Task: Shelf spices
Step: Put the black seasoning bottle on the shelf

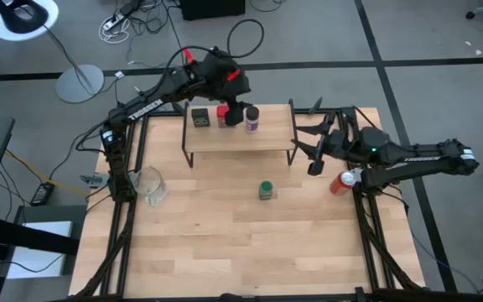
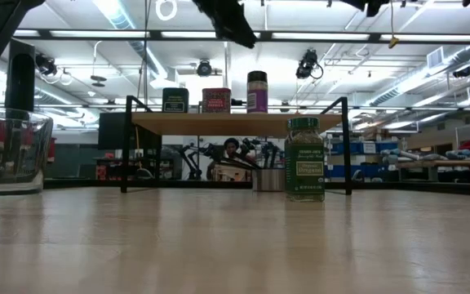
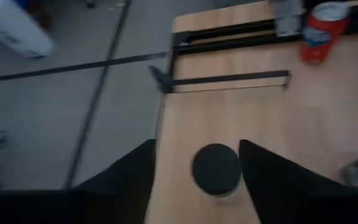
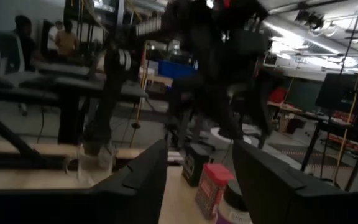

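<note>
The shelf (image 1: 240, 139) stands at the table's far middle. On its plank stand the dark square tin (image 1: 199, 117), the red square tin (image 1: 224, 114) and the purple-labelled jar (image 1: 251, 118), each on its base. The green jar (image 1: 266, 190) stands upright on the tabletop in front of the shelf. My left gripper (image 1: 240, 111) is open above the purple-labelled jar. In the left wrist view its fingers (image 3: 135, 174) stand on either side of the jar's dark lid (image 3: 216, 168), clear of it. My right gripper (image 1: 307, 147) is open and empty at the shelf's right end.
A red drink can (image 1: 342, 181) stands near the table's right edge, under my right arm. A clear glass cup (image 1: 149, 185) stands at the left. The near half of the table, in front of the green jar, is bare wood (image 1: 250, 252).
</note>
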{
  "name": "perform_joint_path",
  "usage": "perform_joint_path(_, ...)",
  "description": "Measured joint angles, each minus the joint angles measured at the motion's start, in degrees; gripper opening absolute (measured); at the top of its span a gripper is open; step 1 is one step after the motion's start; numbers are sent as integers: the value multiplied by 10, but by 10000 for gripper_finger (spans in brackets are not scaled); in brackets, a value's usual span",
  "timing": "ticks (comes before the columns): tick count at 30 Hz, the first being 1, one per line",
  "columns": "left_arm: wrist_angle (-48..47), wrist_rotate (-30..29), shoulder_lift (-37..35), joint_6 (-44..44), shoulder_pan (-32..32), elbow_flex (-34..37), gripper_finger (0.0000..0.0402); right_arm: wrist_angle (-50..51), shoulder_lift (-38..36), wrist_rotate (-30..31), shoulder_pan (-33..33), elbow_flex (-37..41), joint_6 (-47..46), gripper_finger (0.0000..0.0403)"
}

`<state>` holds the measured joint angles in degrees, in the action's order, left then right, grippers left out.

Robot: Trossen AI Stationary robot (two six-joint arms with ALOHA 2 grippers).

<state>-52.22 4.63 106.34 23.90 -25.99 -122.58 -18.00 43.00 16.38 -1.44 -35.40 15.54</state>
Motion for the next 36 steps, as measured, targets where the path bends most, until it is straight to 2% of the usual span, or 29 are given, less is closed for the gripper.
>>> perform_joint_path(4, -36, -91, 0, 0, 25, -51, 146, -7, 48, 0, -11, 0, 18, 136)
perform_joint_path(8, -65, -152, 0, -1, 47, -105, 32, -55, 105, -1, -29, 0, 23, 68)
perform_joint_path(9, -72, -168, 0, -2, 52, -119, 17, -70, 120, -5, -36, 0, 24, 49)
perform_joint_path(12, -72, -230, -20, -2, 67, -115, 8, -101, 161, -28, -58, 0, 21, 8)
perform_joint_path(17, -99, -312, -71, -25, 86, -114, 3, -121, 226, -42, -90, -2, -2, 4)
perform_joint_path(26, -168, -365, -176, -106, 152, -112, 1, -181, 307, -87, -126, -3, -25, 1)
perform_joint_path(31, -178, -439, -223, -134, 192, -65, 1, -195, 339, -106, -137, -4, -40, 1)
perform_joint_path(36, -177, -473, -279, -184, 208, 30, 0, -195, 369, -107, -138, -18, -41, 1)
